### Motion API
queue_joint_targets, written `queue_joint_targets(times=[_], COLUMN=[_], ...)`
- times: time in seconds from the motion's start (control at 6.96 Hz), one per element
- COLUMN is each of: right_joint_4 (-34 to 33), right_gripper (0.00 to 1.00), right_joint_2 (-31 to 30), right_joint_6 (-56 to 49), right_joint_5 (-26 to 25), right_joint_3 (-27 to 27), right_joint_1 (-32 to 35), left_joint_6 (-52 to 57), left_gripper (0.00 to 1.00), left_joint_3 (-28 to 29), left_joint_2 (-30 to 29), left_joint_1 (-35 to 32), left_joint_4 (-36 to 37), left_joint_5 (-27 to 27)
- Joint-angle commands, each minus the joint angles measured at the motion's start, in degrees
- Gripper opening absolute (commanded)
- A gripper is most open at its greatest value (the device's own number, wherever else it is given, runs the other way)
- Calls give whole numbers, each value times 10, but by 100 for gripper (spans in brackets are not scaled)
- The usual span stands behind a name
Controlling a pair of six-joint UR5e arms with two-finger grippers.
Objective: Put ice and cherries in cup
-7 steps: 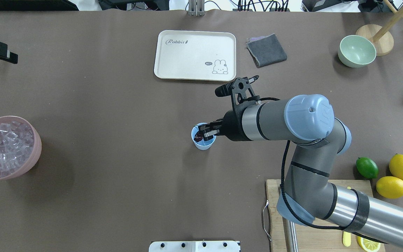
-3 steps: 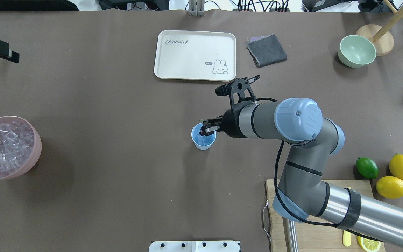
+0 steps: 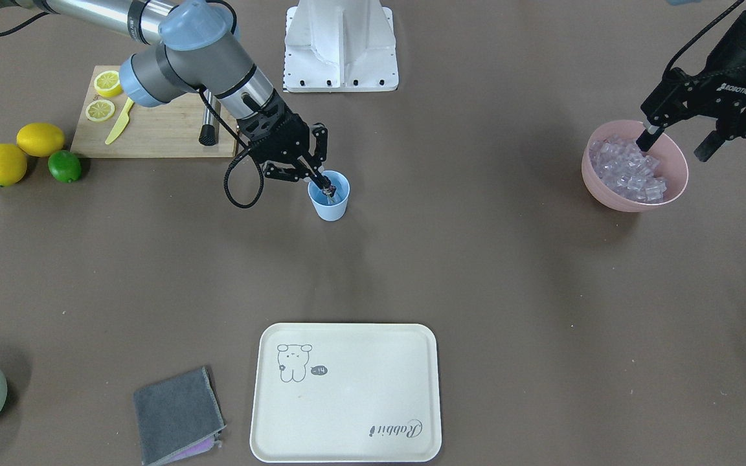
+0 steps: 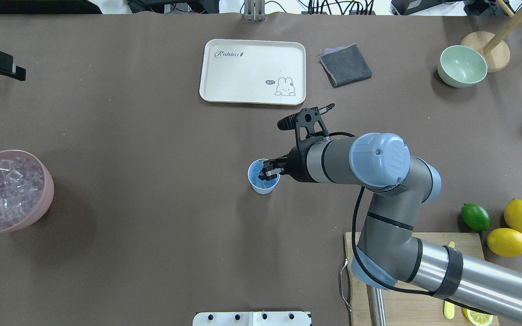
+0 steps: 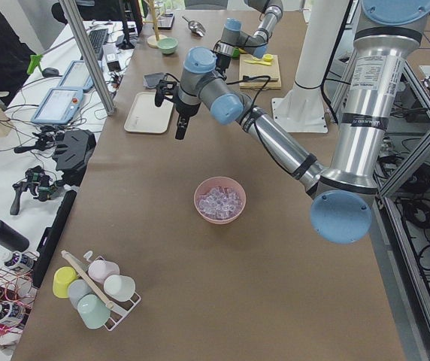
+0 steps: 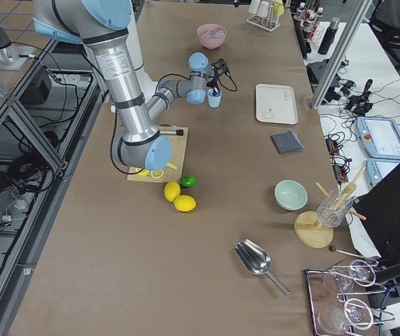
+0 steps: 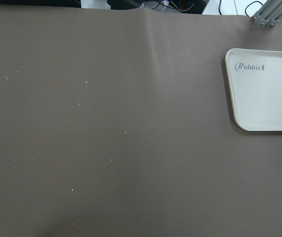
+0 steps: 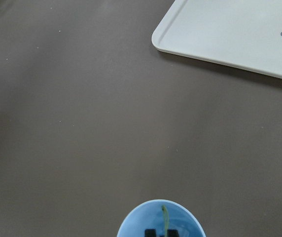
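Brown tabletop (image 4: 152, 136) carries a small, tapering light-blue cup (image 4: 261, 187).

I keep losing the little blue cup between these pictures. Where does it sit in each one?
Front-facing: the cup is just left of centre, in the upper half.
Overhead: dead centre.
Exterior left: I cannot find it; the near arm crosses that area.
Exterior right: upper middle.
Left wrist: not in it.
Right wrist: bottom edge, centre.
Shared landmark: the white rabbit tray, seen in all six.
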Motion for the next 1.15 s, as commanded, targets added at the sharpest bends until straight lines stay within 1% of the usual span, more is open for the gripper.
queue_joint_targets(times=[0.0, 0.29, 0.43, 0.57, 0.72, 0.86, 1.01], right_joint_4=[0, -5, -33, -80, -127, -178, -230], right_gripper=[100, 100, 100, 100, 100, 100, 100], right_joint_2=[1, 1, 1, -1, -10, -18, -47], right_joint_6=[4, 7, 5, -1, -2, -5, -66], right_joint_5=[1, 7, 18, 61, 119, 173, 203], right_joint_3=[4, 16, 27, 45, 60, 63, 68], right_joint_1=[-2, 1, 17, 47, 92, 151, 202], left_joint_6=[0, 0, 1, 3, 17, 12, 12], left_gripper=[98, 98, 98, 98, 98, 98, 98], left_joint_3=[1, 1, 1, 8, 8, 10, 31], left_joint_2=[0, 0, -2, 2, 7, 11, 15], left_joint_1=[0, 0, 0, -1, -8, -11, -12], left_joint_4=[0, 0, 1, -3, -7, -7, -8], left_joint_5=[0, 0, 2, 9, 8, 13, 51])
